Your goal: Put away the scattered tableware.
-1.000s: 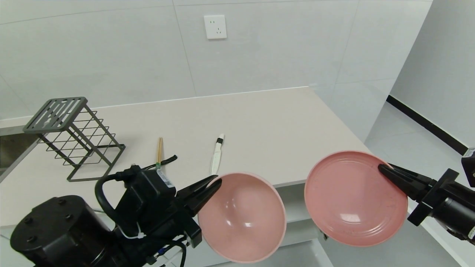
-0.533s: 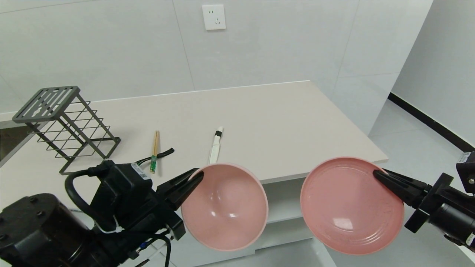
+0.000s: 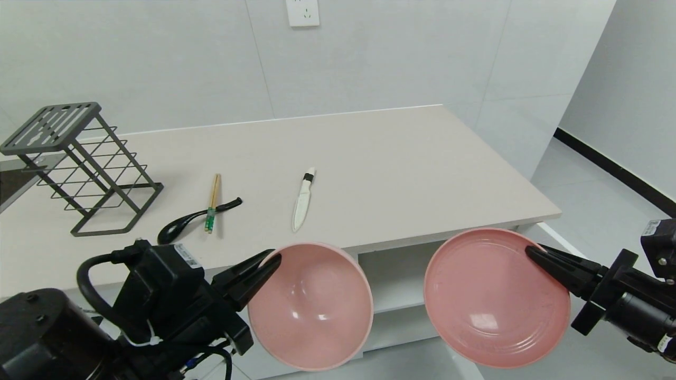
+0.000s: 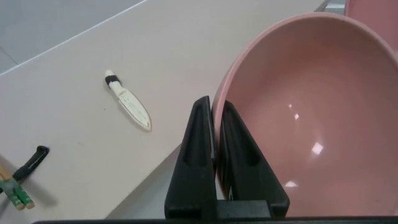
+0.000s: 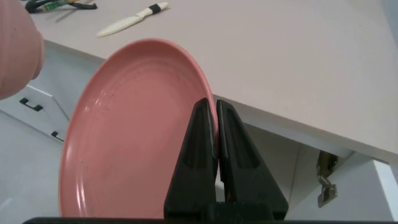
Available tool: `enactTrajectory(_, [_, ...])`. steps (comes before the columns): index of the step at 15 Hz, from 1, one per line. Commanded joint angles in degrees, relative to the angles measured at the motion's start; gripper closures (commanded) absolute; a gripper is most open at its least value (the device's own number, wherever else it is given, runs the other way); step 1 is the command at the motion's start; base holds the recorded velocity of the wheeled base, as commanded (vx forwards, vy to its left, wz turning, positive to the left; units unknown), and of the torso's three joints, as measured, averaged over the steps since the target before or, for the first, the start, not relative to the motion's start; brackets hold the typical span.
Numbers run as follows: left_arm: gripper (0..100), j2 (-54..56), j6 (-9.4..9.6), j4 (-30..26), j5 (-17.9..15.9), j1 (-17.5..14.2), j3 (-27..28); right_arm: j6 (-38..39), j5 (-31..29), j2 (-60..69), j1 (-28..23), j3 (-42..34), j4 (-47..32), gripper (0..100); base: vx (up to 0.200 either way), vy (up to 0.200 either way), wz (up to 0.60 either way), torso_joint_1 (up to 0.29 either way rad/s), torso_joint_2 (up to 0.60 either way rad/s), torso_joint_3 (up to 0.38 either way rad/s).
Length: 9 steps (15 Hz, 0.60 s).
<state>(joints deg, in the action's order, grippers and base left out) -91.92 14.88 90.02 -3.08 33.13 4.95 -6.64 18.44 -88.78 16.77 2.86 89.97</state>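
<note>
The bowl (image 3: 311, 309) hung before the counter's (image 3: 396, 169) front edge, rim pinched in the left gripper (image 3: 273, 259). Beside it, the plate's (image 3: 491, 301) rim sat clamped in the right gripper (image 3: 530, 252). A knife (image 3: 302, 200), chopsticks (image 3: 212, 203) and spoon (image 3: 179, 226) lay on the counter.

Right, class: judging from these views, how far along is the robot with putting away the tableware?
Done: nothing looks put away yet. In hand: the left claw grips the pink bowl by its rim, the right claw the pink plate, both held in front of the counter. Left: the knife, chopsticks and black spoon lie on it near the wire rack.
</note>
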Motion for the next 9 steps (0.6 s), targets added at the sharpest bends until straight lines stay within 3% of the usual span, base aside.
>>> enactTrajectory(1, [100, -0.1, -0.03, 0.0, 0.0, 0.0, 0.0, 0.0, 0.0, -0.4, 0.0, 0.0, 0.0, 100, 0.000, 0.000, 0.00, -0.188, 0.37, 0.173])
enactTrajectory(9, [100, -0.4, -0.03, 0.0, 0.0, 0.0, -0.1, 0.0, 0.0, -1.6, 0.0, -0.1, 0.0, 100, 0.000, 0.000, 0.00, -0.246, 0.49, 0.234])
